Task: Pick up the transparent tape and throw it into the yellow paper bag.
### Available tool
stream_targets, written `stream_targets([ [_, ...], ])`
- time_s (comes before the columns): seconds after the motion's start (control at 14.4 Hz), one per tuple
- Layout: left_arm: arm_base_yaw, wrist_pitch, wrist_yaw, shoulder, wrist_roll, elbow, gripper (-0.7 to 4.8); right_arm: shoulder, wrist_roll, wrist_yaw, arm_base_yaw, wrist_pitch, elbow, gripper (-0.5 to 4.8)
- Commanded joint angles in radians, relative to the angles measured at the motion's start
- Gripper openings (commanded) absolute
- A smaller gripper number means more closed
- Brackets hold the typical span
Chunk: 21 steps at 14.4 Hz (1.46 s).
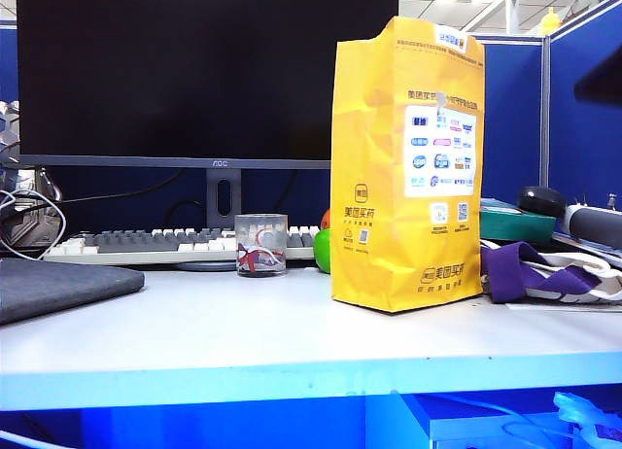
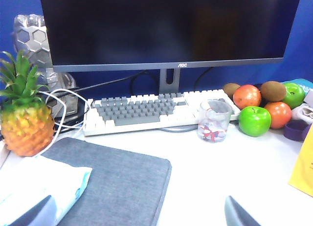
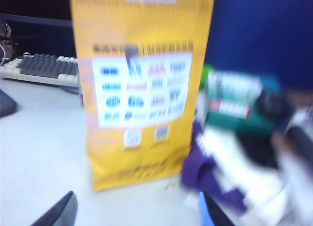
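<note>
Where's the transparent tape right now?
In the exterior view the transparent tape stands on the white table just left of centre, in front of the keyboard, with the yellow paper bag to its right.

"AOC" on monitor (image 1: 221, 163) bezel

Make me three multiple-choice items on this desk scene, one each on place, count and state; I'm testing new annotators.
1. The transparent tape stands:
A. before the keyboard
B. inside the yellow paper bag
C. on the grey pad

2. Green apples in the left wrist view:
A. none
B. two
C. five

3. The left gripper and right gripper are:
A. both shut on tape
B. both open, empty
C. one holding the bag

Answers: A, it sits on the table by the keys; B, two green fruits among the pile; B, fingertips spread, nothing between.
</note>
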Motion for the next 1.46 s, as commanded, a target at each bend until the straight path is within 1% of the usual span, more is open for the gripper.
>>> stream_targets([
  [0.07,0.0,0.012,0.008,0.0,-0.013,0.0,4.79,0.001,0.082,-0.002,0.002,-0.027,0.0,3.28],
  [0.28,0.0,0.012,0.008,0.0,-0.013,0.0,4.79,-0.002,0.082,-0.002,0.002,-0.024,-0.004,3.28],
  [0.42,0.0,0.009,0.008,0.0,-0.012,-0.002,4.79,-0.148,0.082,-0.01,-0.021,-0.035,-0.064,3.28],
  [0.49,0.0,0.018,0.008,-0.001,-0.012,-0.01,4.79,-0.206,0.082,-0.021,-0.05,-0.092,-0.064,3.28],
  [0.56,0.002,0.053,0.011,-0.01,-0.012,-0.064,4.79,-0.222,0.082,-0.018,-0.134,-0.112,-0.064,3.28],
  [0.7,0.003,0.068,0.01,-0.01,-0.012,-0.154,4.79,-0.222,0.082,-0.018,-0.245,-0.137,-0.064,3.28],
  [0.84,0.002,0.068,0.008,-0.01,-0.012,-0.233,4.79,-0.222,0.082,-0.017,-0.295,-0.147,-0.064,3.28],
  [0.91,0.0,0.066,0.008,-0.01,-0.012,-0.309,4.79,-0.222,0.082,-0.017,-0.311,-0.149,-0.064,3.28],
  [1.04,-0.002,0.079,0.009,-0.01,-0.011,-0.34,4.79,-0.222,0.082,-0.017,-0.31,-0.149,-0.064,3.28],
  [1.11,-0.002,0.224,0.008,-0.01,-0.012,-0.367,4.79,-0.222,0.082,-0.017,-0.31,-0.153,-0.064,3.28],
  [1.18,-0.005,0.303,0.011,-0.01,-0.012,-0.377,4.79,-0.222,0.082,-0.017,-0.31,-0.153,-0.064,3.28],
  [1.25,-0.037,0.372,0.009,-0.01,-0.012,-0.377,4.79,-0.222,0.082,-0.017,-0.31,-0.153,-0.064,3.28],
  [1.46,-0.037,0.369,0.008,-0.01,-0.012,-0.377,4.79,-0.222,0.082,-0.017,-0.309,-0.153,-0.064,3.28],
])
